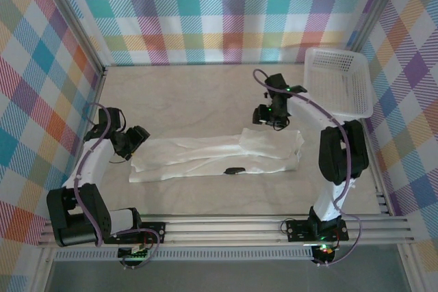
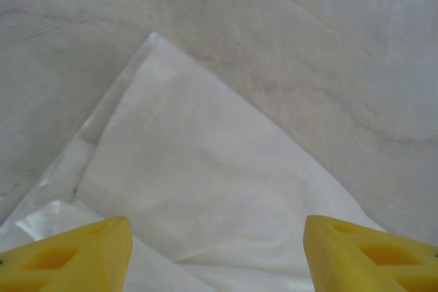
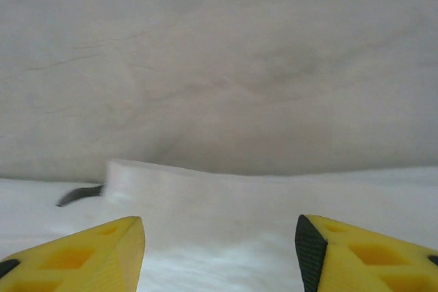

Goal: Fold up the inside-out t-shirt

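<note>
The inside-out t-shirt [image 1: 205,158] is seen laid flat as a long folded band across the table [image 1: 205,94] ctr, w/ a dark patch [image 1: 235,169] at its near edge. The left gripper [image 1: 135,143] is held at the band's left end, jaws spread wide, nothing clamped. The right gripper [image 1: 269,120] is poised at the far edge twd the right end, jaws likewise apart.

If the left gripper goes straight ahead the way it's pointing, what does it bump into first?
Most likely the white t-shirt: its folded corner lies right in front of the open left gripper. Past that corner there is just table, though depth is hard to judge here.
</note>
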You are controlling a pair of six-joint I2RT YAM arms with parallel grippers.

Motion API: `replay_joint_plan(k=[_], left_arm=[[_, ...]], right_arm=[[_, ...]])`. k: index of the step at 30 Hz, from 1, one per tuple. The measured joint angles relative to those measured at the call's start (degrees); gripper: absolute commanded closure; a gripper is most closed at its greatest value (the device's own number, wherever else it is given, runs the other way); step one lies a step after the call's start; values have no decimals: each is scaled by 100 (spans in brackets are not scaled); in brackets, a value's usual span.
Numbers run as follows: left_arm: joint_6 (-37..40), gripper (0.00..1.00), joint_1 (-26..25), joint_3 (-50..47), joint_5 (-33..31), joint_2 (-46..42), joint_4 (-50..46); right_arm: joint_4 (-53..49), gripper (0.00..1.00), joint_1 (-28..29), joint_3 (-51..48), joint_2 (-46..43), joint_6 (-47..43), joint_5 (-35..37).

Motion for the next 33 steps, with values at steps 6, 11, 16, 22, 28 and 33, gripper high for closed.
replay_joint_plan(k=[6, 11, 16, 22, 28, 33], left_arm=[[103, 29, -48, 0, 103, -354, 90], [173, 29, -52, 0, 127, -352, 81], [210, 29, -52, 0, 125, -334, 81], [210, 29, -57, 0, 122, -221, 81], [205, 27, -140, -2, 190, -146, 157], [-26, 77, -1038, 4, -22, -162, 155]], right_arm=[[122, 45, 472, 240, 579, 55, -234], [118, 90, 522, 420, 1001, 192, -243], [76, 100, 516, 422, 909, 236, -166], [306, 100, 555, -785, -472, 671, -131], [264, 73, 820, -3150, -2509, 1488, -50], [-59, 73, 625, -3069, -2575, 1497, 490]])
